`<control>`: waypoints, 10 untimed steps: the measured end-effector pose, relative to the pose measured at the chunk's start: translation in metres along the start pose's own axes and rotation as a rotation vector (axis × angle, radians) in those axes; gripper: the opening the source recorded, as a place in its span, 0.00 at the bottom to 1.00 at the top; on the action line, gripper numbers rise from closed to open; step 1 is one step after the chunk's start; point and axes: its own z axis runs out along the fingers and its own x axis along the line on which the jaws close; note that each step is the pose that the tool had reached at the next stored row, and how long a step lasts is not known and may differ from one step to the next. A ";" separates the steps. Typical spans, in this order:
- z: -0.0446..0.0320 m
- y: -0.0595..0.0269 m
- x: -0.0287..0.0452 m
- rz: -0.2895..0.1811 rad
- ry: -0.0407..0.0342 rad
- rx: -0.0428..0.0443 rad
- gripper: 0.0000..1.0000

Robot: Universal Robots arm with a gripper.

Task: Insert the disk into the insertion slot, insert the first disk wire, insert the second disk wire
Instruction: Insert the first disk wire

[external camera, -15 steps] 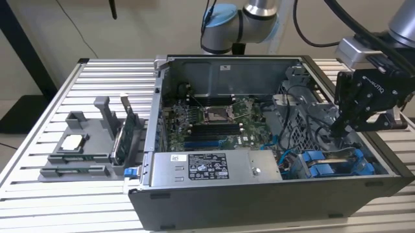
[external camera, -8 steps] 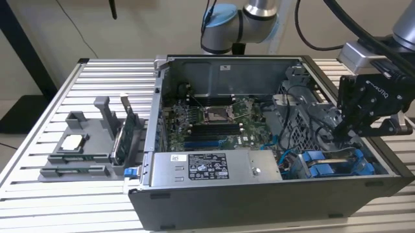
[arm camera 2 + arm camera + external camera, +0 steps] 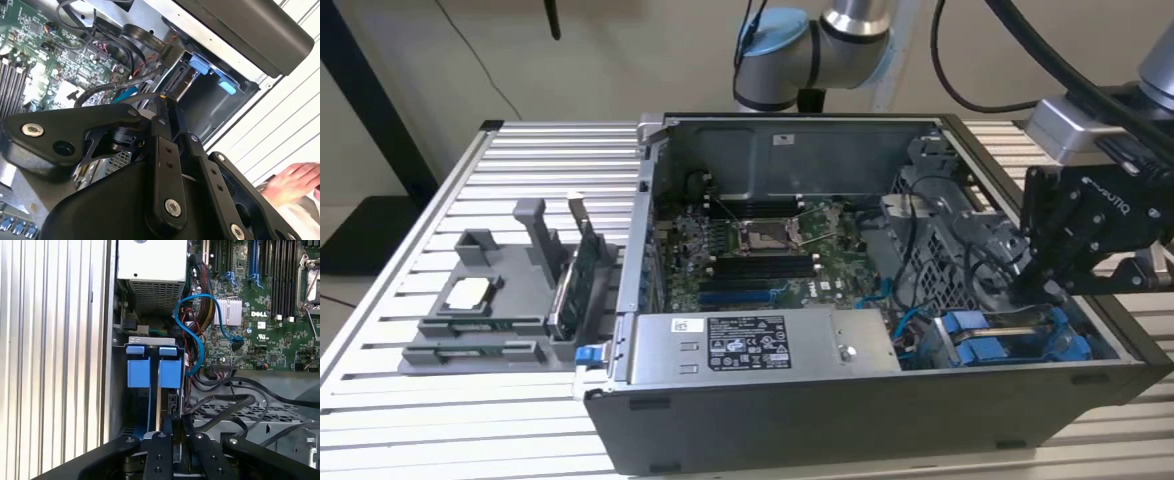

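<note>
Wore matte black on the gripper [image 3: 1037,288], silver screws [image 3: 172,207] along its links; showed pale blue joint caps [image 3: 774,45], black cables [image 3: 1047,45] trailing.

The grey power-supply box [image 3: 861,350], at the near side of the computer case [image 3: 854,420] in the exterior view, bears a black-and-white sticker [image 3: 767,345] of small print and marks, too fine to read. A small white label [image 3: 683,324] sits just to the exterior view's left of it. The gripper [image 3: 1045,290] has white lettering on its black body. A white tag [image 3: 785,139] on the case's far wall is illegible. In the first wrist view the green motherboard [image 3: 260,300] carries a white logo and tiny codes beside its silver heat sink [image 3: 227,311].
</note>
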 end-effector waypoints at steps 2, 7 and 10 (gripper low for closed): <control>0.0002 0.0000 0.0007 0.000 0.0011 0.0000 0.19; 0.0002 -0.0001 0.0009 0.000 0.0012 0.0000 0.19; 0.0009 -0.0001 0.0009 0.000 0.0052 0.0032 0.19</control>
